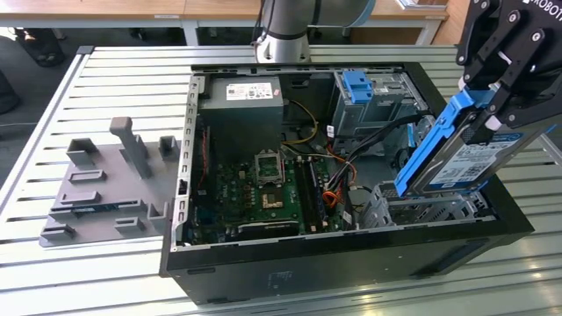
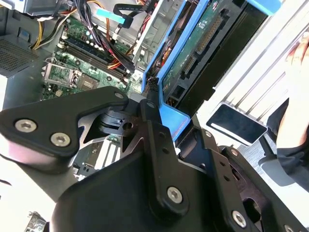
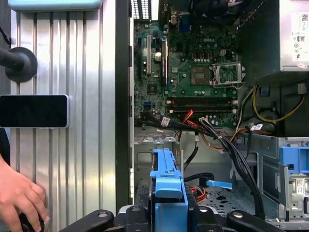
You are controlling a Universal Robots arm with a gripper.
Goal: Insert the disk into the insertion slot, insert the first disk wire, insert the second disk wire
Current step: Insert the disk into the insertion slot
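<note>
My gripper (image 1: 488, 113) is shut on the disk (image 1: 470, 161), a silver drive with a white-and-blue label in a bright blue caddy. The disk hangs steeply tilted, its lower end just above the insertion slot (image 1: 430, 210), a low grey perforated cage at the near corner of the open computer case on the exterior view's right. In the first wrist view the caddy's blue end (image 3: 168, 186) points down at the cage (image 3: 149, 150). The second wrist view shows the disk's green underside (image 2: 203, 43) between the black fingers (image 2: 154, 121). Black cables, one with a blue-tabbed plug (image 3: 217, 183), lie beside the cage.
A taller grey bay with a blue tab (image 1: 360, 89) stands behind the cage. Motherboard (image 1: 263, 191) and power supply (image 1: 241, 99) occupy the case's left part. A grey fixture (image 1: 105, 178) lies on the slatted table. A person's hand (image 3: 19, 195) and a black device (image 3: 34, 111) are outside the case.
</note>
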